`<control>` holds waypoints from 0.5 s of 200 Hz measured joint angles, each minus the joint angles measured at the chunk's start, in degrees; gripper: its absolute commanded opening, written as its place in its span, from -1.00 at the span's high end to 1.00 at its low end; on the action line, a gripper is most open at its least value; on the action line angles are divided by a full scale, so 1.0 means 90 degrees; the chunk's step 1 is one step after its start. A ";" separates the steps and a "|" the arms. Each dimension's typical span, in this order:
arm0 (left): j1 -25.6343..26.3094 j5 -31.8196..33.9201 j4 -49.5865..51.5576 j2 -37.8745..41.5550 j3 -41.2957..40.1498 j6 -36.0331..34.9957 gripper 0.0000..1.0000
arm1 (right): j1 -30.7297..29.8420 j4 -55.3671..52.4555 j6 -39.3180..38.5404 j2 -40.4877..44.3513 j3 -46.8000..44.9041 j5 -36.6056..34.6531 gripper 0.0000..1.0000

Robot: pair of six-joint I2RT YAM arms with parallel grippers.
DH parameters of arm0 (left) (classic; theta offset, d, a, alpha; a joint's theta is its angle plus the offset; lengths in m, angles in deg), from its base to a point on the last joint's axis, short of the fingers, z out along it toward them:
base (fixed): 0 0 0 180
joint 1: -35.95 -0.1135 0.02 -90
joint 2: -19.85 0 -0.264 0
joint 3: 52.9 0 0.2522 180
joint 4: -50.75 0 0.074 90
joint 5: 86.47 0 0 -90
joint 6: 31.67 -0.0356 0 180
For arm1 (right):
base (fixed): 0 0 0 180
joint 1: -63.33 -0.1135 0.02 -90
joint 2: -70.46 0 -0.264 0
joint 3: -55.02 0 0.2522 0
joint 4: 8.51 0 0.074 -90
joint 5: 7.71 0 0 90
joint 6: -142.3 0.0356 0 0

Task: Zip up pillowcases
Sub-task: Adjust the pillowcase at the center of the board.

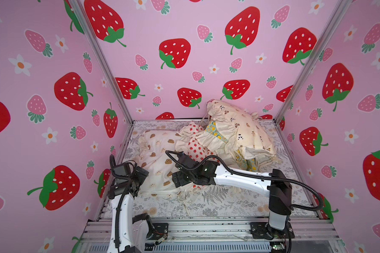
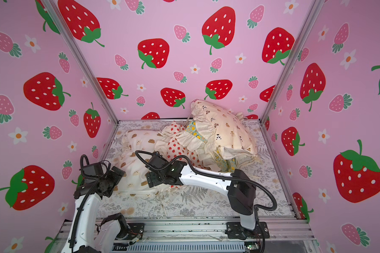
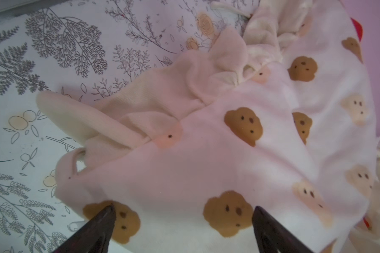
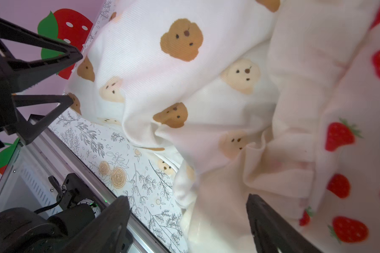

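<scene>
Cream cotton printed with brown and pale bear faces makes up the bear-print pillowcase (image 1: 160, 157), which lies crumpled along the left edge of the worktop, from near the far left corner to well past the middle of that side. Under it spreads the grey fern-print sheet (image 1: 217, 197), which covers the whole worktop.

Its cream ruffled border touches the red strawberry-print pillowcase (image 1: 195, 146) near the middle. That one is partly buried under the teal lemon-print pillowcase (image 1: 215, 131) and the plump ruffled beige pillowcase with tiny bears (image 1: 239, 127). These are heaped in the far right corner, with the beige one on top.

The left gripper (image 3: 183, 207) sits at the left edge with its jaws wide apart over the bear print, holding nothing. Whether the tips touch the cloth I cannot tell.

The right gripper (image 4: 187, 197) reaches across from the right, also spread wide. Plain cream ruffle lies between its fingers, at the seam where the bear and strawberry cloths meet, and nothing is clamped.
</scene>
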 measured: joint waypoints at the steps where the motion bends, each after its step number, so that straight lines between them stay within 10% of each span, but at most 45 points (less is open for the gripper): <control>1: -0.0019 -0.0017 -0.0022 -0.0012 -0.0017 0.0002 -0.97 | 0.0007 0.0000 0.0000 -0.0022 0.0015 -0.0002 -0.78; 100: -0.0260 -0.0508 -0.1537 -0.1032 -0.0833 0.0437 0.07 | 0.1219 0.0398 0.0085 -0.0413 -0.0818 0.0301 -0.99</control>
